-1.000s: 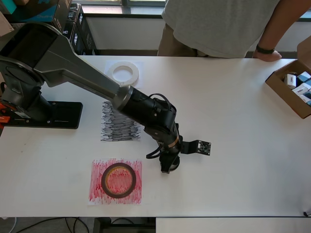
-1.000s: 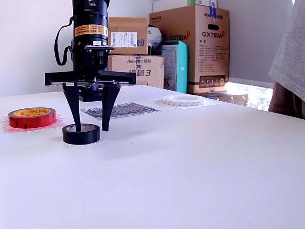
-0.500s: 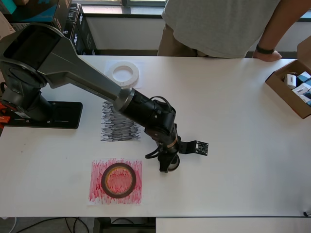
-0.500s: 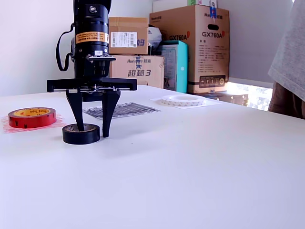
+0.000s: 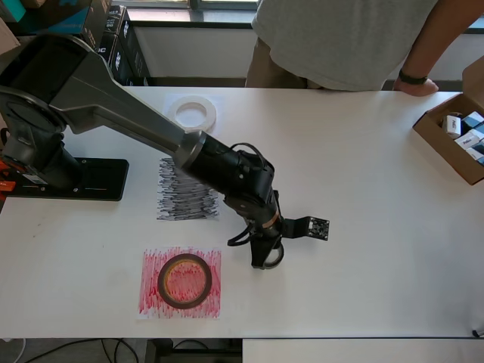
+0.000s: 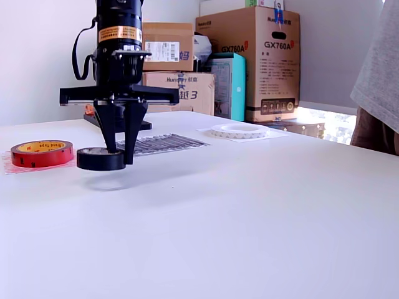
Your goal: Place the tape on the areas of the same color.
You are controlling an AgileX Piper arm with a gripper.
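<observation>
My gripper [image 6: 121,159] is shut on the far wall of the small black tape roll [image 6: 100,159], which hangs just above the white table over its own shadow. From overhead the gripper [image 5: 265,257] hides most of that roll [image 5: 274,257]. It hangs to the right of the red scribbled patch [image 5: 151,302], and the dark red-brown roll [image 5: 184,280] lies on that patch. The black-grey scribbled patch [image 5: 185,193] is bare, partly under my arm. The whitish roll [image 5: 195,113] rests on the white patch [image 5: 172,100] at the far side.
A person leans on the table's far edge [image 5: 340,38], with a hand [image 5: 414,85] on the top. An open cardboard box [image 5: 454,140] of small packs sits at the overhead view's right. My arm's base [image 5: 68,178] is at its left. Stacked cartons [image 6: 249,62] stand behind the table.
The fingers were open around the black roll's wall as it lay on the table. They have shut on it and raised it slightly off the surface.
</observation>
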